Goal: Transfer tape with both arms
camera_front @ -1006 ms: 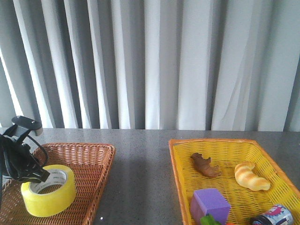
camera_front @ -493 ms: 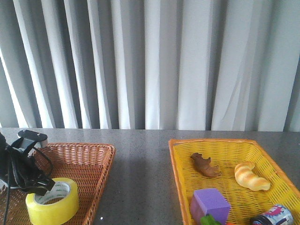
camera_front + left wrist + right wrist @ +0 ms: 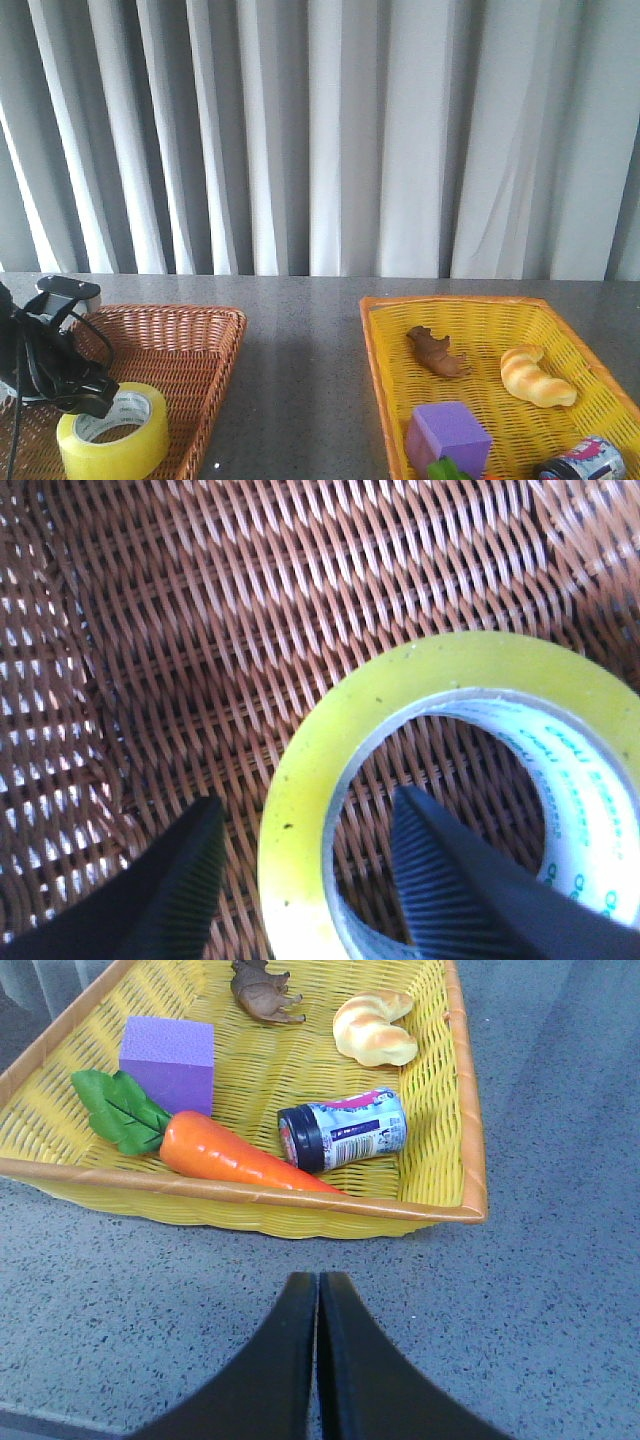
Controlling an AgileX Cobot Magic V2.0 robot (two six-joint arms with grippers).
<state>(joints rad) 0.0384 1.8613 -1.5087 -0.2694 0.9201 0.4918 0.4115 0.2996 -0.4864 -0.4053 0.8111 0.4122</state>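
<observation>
Your front view shows the tape [image 3: 112, 436] at the lower left of the frame, lying flat in the brown wicker basket [image 3: 190, 345]. The left gripper [image 3: 85, 403] is down at the roll's rim there, and you can see its black fingertips. Your left wrist view shows them: the two black ribbed fingers [image 3: 180, 880] are spread apart, one outside the roll and one inside its hole, with the yellow wall between them. It is hard to tell if they touch it.

The tape [image 3: 450, 810] is a smooth, shiny yellow ring with a white printed core. The brown basket [image 3: 250, 600] under it is rough woven cane.

Only your right wrist view shows the right gripper [image 3: 317, 1360]. Its smooth black fingers are pressed together with nothing between them, over the speckled grey table [image 3: 520, 1320]. That view also shows an orange carrot [image 3: 235, 1155] with green leaves and a small jar [image 3: 345, 1130] on its side in the yellow basket [image 3: 440, 1090]. The purple cube [image 3: 168, 1060], the brown toy animal [image 3: 262, 992] and the bumpy croissant [image 3: 372, 1028] sit there too.
</observation>
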